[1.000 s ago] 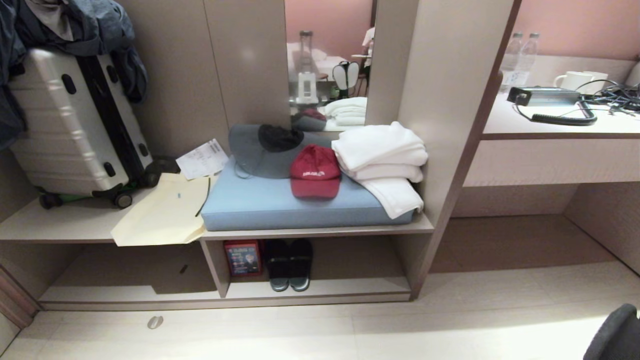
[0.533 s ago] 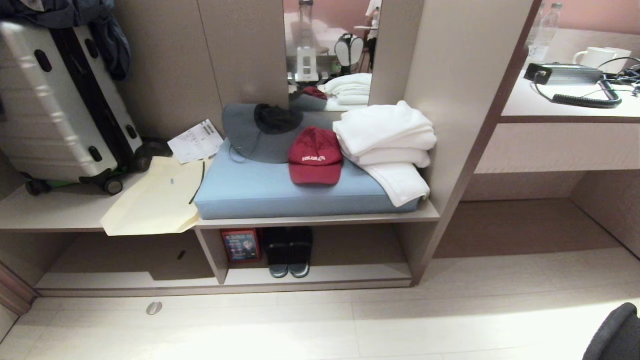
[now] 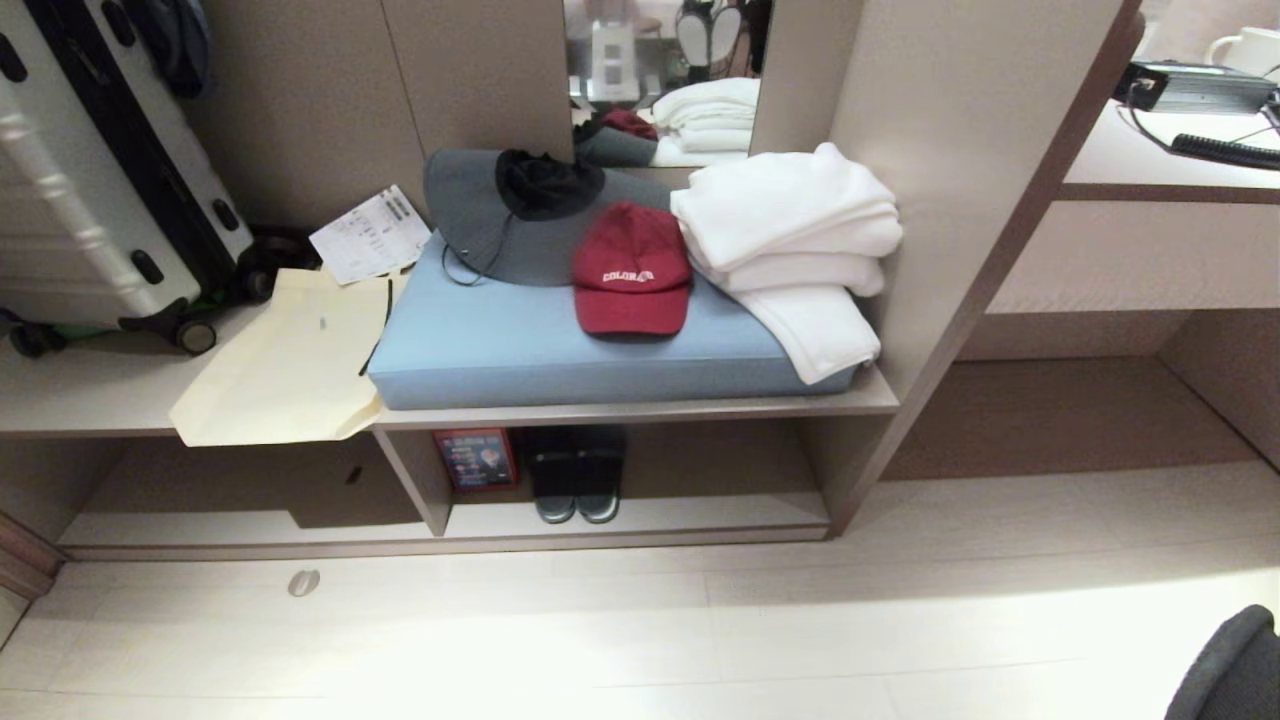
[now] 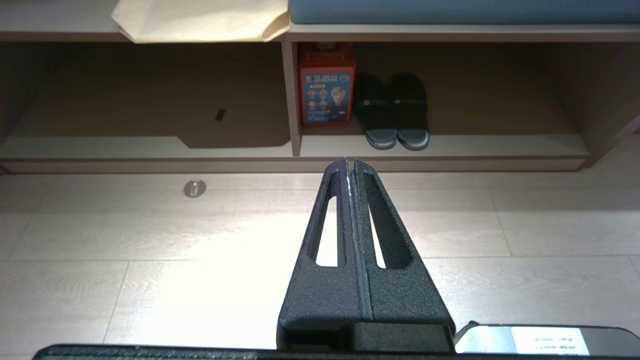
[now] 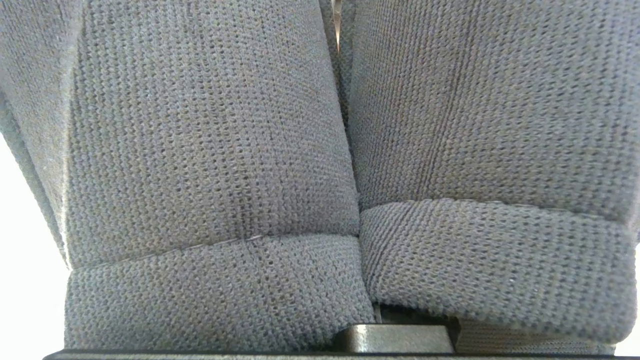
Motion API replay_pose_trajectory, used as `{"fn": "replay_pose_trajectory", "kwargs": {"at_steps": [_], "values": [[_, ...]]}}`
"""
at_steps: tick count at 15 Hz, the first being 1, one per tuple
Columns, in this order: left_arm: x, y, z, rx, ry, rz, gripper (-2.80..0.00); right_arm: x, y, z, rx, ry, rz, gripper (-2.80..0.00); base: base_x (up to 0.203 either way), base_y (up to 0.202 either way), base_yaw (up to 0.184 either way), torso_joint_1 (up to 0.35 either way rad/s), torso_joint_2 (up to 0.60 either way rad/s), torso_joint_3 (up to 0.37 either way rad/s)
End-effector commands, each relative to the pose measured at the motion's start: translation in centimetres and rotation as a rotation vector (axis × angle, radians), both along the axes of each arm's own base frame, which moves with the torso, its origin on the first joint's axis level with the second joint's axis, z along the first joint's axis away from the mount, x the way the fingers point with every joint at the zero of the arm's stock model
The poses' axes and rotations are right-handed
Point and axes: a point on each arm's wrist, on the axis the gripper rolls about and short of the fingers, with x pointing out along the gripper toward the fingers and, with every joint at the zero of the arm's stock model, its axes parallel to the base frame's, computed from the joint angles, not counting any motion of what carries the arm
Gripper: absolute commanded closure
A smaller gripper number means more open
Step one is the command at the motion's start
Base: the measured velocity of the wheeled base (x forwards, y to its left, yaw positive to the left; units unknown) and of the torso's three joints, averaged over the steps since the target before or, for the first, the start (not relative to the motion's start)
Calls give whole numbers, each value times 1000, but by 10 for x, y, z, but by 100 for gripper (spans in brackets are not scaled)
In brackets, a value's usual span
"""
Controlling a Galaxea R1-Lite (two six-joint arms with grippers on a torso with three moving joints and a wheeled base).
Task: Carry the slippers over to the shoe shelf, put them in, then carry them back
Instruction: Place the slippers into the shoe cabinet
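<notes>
While I look down at the shoe shelf [image 3: 640, 412], black slippers [image 3: 575, 472] sit side by side in its right compartment, just right of a red box [image 3: 474, 459] by the divider. I judge the put-in of the pair I hold still to do; fetching them back comes after. My left gripper [image 4: 351, 162] hangs clenched and empty over the floor; my right gripper [image 5: 350, 165], in knit covers, is clenched too.

Open floor is lying before the shoe shelf [image 3: 640, 535]

The right compartment is being crowded at its divider side by a red box [image 3: 474, 459] and black slippers [image 3: 576, 474]; room is being left beside them, and the left compartment [image 3: 250, 500] is standing open.
</notes>
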Motion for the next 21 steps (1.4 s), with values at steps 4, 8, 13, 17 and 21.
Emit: {"fn": "replay_pose_trajectory", "kwargs": {"at_steps": [4, 8, 13, 17, 21], "values": [[0, 0, 0, 0, 1, 1, 0, 0, 0, 0, -1, 1, 0, 0, 0, 0, 0, 4, 3, -197], [0, 0, 0, -1, 2, 2, 0, 0, 0, 0, -1, 1, 1, 0, 0, 0, 0, 6, 1, -200], [0, 0, 0, 0, 0, 1, 0, 0, 0, 0, -1, 1, 1, 0, 0, 0, 0, 5, 3, -199], [0, 0, 0, -1, 1, 2, 0, 0, 0, 0, -1, 1, 1, 0, 0, 0, 0, 1, 4, -198], [0, 0, 0, 0, 0, 1, 0, 0, 0, 0, -1, 1, 1, 0, 0, 0, 0, 2, 3, -198]]}}
